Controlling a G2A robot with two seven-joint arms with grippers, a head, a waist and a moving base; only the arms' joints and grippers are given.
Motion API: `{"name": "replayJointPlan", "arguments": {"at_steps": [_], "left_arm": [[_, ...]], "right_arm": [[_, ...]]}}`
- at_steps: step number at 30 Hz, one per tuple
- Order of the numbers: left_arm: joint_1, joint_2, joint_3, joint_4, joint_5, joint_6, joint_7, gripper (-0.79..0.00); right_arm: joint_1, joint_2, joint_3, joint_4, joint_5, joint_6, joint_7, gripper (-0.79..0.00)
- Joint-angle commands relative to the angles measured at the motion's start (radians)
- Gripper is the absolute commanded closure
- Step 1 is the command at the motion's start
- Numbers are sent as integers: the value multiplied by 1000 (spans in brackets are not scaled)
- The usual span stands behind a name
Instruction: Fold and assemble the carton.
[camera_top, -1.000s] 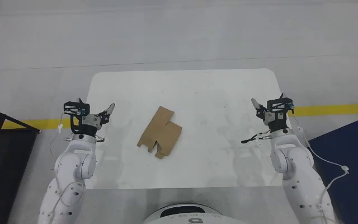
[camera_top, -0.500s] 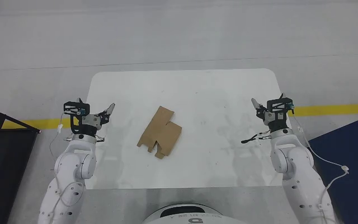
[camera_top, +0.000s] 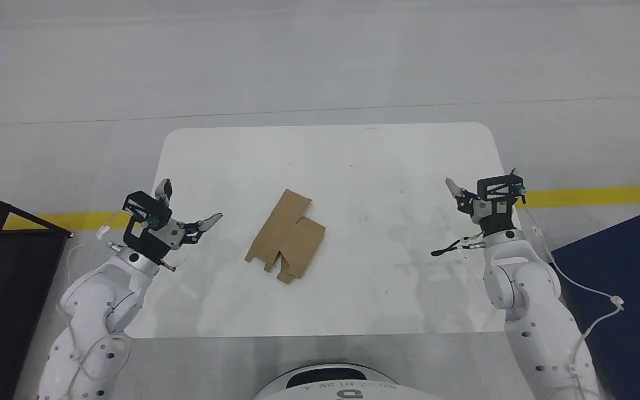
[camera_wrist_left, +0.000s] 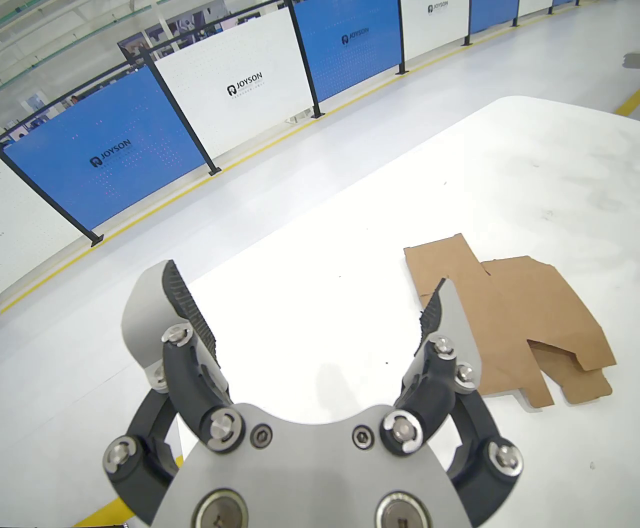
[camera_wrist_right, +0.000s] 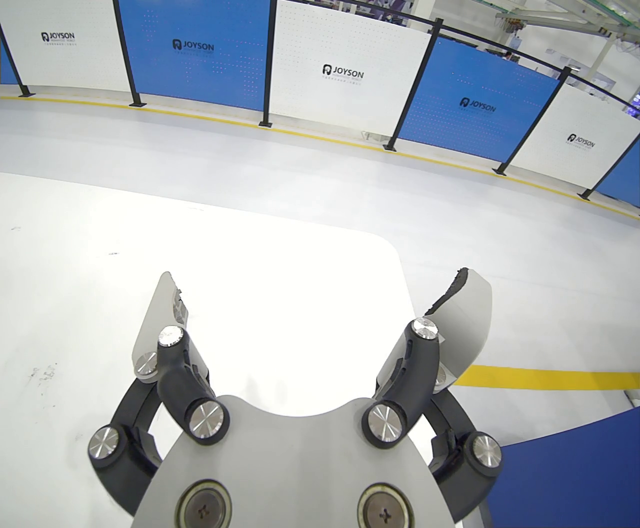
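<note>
White table (camera_top: 400, 170), rounded corners: your largest item. Brown cardboard carton (camera_top: 287, 237), 1 pc, lies flat near table ctr, nothing touching it. L gripper (camera_top: 190, 203): jaws spread wide, empty; you'll find it just inside the table's left edge, pointed toward the carton, well apart from it. R gripper (camera_top: 480, 182): jaws likewise spread, empty, by the right edge, farther from the carton.

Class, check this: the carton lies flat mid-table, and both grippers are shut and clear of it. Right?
No: both grippers are open, not shut. The left wrist view shows the left gripper spread, the right wrist view the right gripper. The carton does lie flat on the table, clear of both.
</note>
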Motion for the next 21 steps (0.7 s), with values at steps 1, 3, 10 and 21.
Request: {"name": "replayJointPlan", "arguments": {"at_steps": [1, 3, 10, 21], "left_arm": [[0, 0, 1, 0, 0, 1, 0, -785], [1, 0, 6, -2, -2, -6, 1, -785], [95, 30, 67, -153, 386, -256, 118, -785], [179, 60, 198, -209, 846, -127, 222, -785]], "right_arm": [[0, 0, 0, 0, 0, 0, 0, -785], [0, 0, 0, 0, 0, 0, 0, -785], [0, 0, 0, 0, 0, 0, 0, -785], [0, 0, 0, 0, 0, 0, 0, -785]]}}
